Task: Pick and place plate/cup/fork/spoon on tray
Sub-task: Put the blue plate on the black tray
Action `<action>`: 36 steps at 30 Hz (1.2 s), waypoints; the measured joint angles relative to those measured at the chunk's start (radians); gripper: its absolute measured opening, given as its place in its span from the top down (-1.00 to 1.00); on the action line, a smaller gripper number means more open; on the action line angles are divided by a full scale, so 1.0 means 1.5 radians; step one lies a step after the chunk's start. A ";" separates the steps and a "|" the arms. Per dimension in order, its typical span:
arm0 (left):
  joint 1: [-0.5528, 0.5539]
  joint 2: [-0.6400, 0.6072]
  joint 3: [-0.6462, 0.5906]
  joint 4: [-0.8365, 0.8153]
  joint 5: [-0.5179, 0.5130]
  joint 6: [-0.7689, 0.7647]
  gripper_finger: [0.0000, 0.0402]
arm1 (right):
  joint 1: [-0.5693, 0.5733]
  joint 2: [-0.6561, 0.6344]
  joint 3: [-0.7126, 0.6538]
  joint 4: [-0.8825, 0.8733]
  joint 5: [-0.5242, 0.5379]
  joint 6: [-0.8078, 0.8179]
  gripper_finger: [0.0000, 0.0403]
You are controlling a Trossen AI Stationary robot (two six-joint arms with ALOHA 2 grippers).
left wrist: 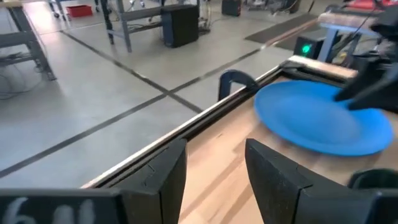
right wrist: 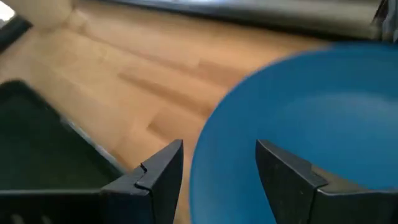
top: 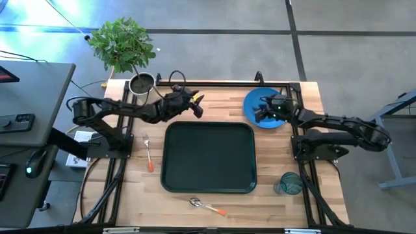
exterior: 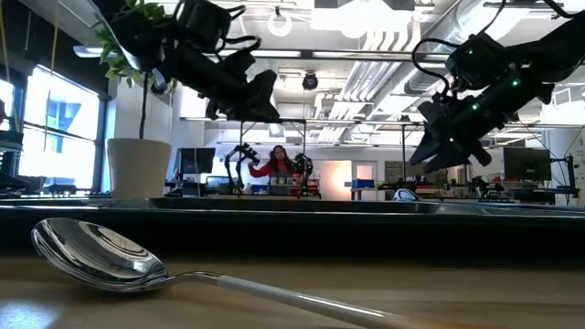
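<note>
Hovering open over the plate [top: 255, 106], the right gripper [top: 258, 112]; tray [top: 209, 158] apparently holds nothing.

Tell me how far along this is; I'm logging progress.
Nothing is done: the tray holds nothing. In hand: the right gripper, open, is at the plate's edge. The left gripper hovers open behind the tray. Left: plate, cup, fork and spoon, all on the table.
</note>
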State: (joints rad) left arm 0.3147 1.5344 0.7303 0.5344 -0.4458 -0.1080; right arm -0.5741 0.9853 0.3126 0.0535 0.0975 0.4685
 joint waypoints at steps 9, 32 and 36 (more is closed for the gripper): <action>0.028 0.008 -0.006 -0.003 -0.005 0.074 0.23 | 0.085 -0.046 0.000 -0.107 0.060 0.229 0.04; 0.126 0.114 -0.016 0.006 0.083 0.098 0.23 | 0.211 -0.091 0.000 -0.471 0.052 0.669 0.04; 0.123 0.127 -0.016 0.004 0.084 0.098 0.23 | 0.211 -0.069 0.000 -0.467 0.061 0.705 0.04</action>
State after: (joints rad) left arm 0.4995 1.7256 0.7059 0.5404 -0.3191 0.0383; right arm -0.2580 0.8819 0.3126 -0.6467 0.1887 1.5261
